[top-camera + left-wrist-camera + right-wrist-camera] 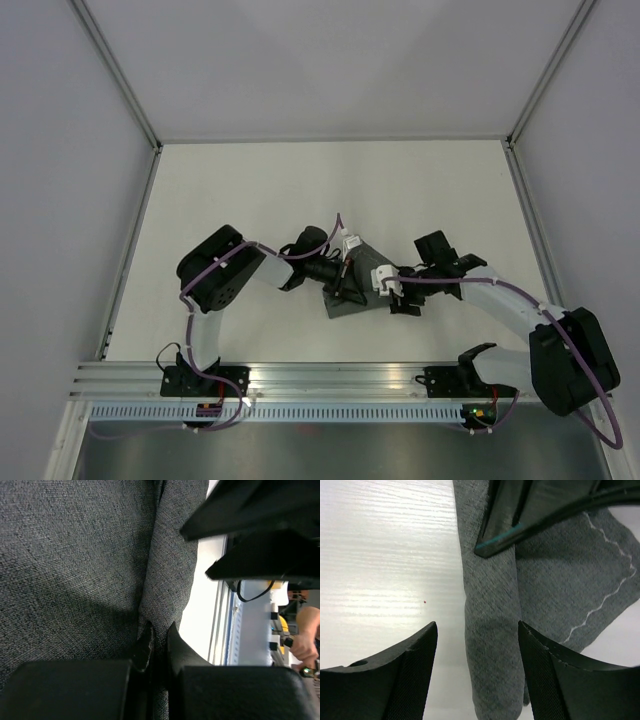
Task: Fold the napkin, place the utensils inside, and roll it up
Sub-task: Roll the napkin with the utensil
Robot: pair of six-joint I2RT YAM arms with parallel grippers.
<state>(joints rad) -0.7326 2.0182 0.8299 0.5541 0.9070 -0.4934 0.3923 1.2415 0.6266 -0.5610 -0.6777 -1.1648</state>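
The dark grey napkin [360,272] lies bunched in the middle of the table, partly rolled, between the two grippers. My left gripper [340,284] is shut on a fold of the napkin [170,570], with cloth pinched between its fingers [176,645]. My right gripper [477,625] is open and hovers just above the table, its jaws on either side of the rolled end of the napkin [492,630] without touching it. A lighter wavy stitched line runs along the flat part at the right. The utensils are hidden.
White walls with metal corner posts [120,75] enclose the white table [330,190]. An aluminium rail [330,378] with both arm bases runs along the near edge. In the left wrist view the right arm's black gripper [260,530] fills the upper right.
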